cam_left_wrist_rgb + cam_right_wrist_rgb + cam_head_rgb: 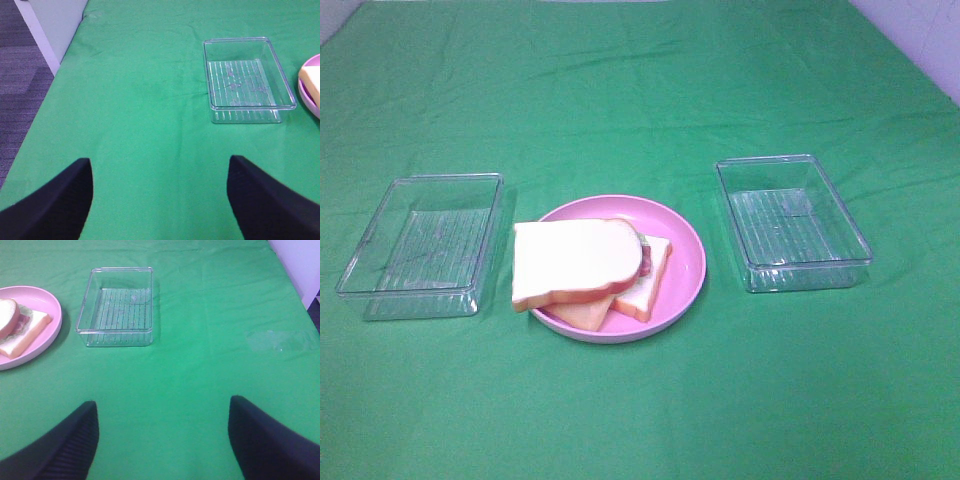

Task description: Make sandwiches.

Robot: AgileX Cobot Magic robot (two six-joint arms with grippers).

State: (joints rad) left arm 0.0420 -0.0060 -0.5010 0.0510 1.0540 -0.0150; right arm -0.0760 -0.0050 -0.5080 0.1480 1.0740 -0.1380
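The sandwiches [592,272] lie stacked on the pink plate [685,245] mid-tabletop, between both arms. The left tool [160,197] and right tool [162,437] (both gaping, empty) sit about equally distant.

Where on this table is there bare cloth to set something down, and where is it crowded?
Bare green cloth spans the whole near side and the far side. Narrower strips lie between the pink plate and each clear tray: left tray, right tray. Both trays look empty. The plate is crowded: the sandwich stack overhangs its left rim.
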